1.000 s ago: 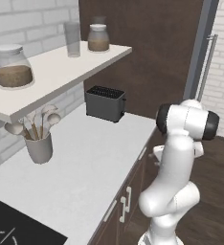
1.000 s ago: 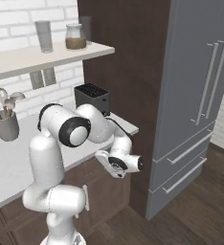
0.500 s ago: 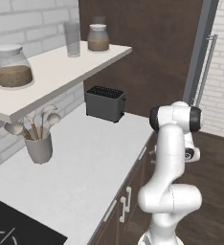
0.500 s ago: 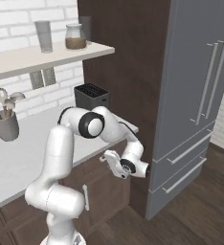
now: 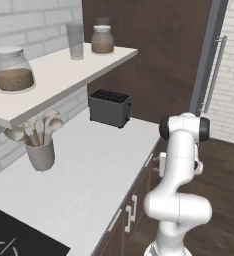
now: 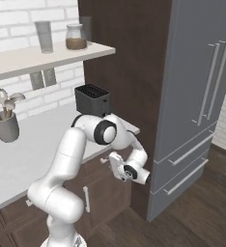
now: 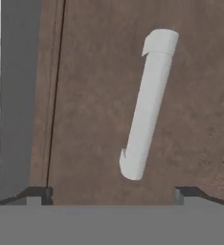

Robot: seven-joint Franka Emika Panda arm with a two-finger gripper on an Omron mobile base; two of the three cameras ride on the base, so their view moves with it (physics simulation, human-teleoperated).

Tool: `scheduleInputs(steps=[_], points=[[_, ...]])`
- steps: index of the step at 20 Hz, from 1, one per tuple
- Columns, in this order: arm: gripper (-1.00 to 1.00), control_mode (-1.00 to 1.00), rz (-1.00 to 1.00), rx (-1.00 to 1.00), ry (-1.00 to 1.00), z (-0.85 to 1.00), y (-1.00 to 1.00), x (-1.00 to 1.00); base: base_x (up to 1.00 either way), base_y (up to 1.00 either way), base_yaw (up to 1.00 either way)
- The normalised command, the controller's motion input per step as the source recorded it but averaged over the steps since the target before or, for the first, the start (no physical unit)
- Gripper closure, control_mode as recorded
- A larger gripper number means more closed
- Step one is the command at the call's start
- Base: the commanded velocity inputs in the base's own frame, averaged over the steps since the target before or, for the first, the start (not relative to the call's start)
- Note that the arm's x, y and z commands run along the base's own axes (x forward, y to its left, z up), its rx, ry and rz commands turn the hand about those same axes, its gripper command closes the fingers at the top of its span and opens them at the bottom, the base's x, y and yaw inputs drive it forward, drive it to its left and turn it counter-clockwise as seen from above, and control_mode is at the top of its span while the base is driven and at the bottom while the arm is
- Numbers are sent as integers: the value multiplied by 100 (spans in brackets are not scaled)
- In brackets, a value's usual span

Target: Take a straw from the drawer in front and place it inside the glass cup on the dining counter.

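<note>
Gripper (image 7: 111, 194) low at the drawer (image 7: 133, 95) front, fingers spread wide with nothing between them.
Hand view, left to right: a grey strip cut off at the edge, a thin dark seam, then brown wood carrying the slanted white handle (image 7: 146, 103); just the dark fingertips (image 7: 37, 194) poke up. From the right base view the arm's wrist hides the fingers against the cabinet under the white desk (image 6: 33, 149).
</note>
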Motion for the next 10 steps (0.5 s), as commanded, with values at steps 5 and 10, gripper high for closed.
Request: scheduleInputs(steps=[5, 10], points=[[-100, -100, -13, 0, 0, -5, 45, 12, 0, 0, 0], [-100, -100, -9, 0, 2, 0, 17, 36, 0, 0, 0]])
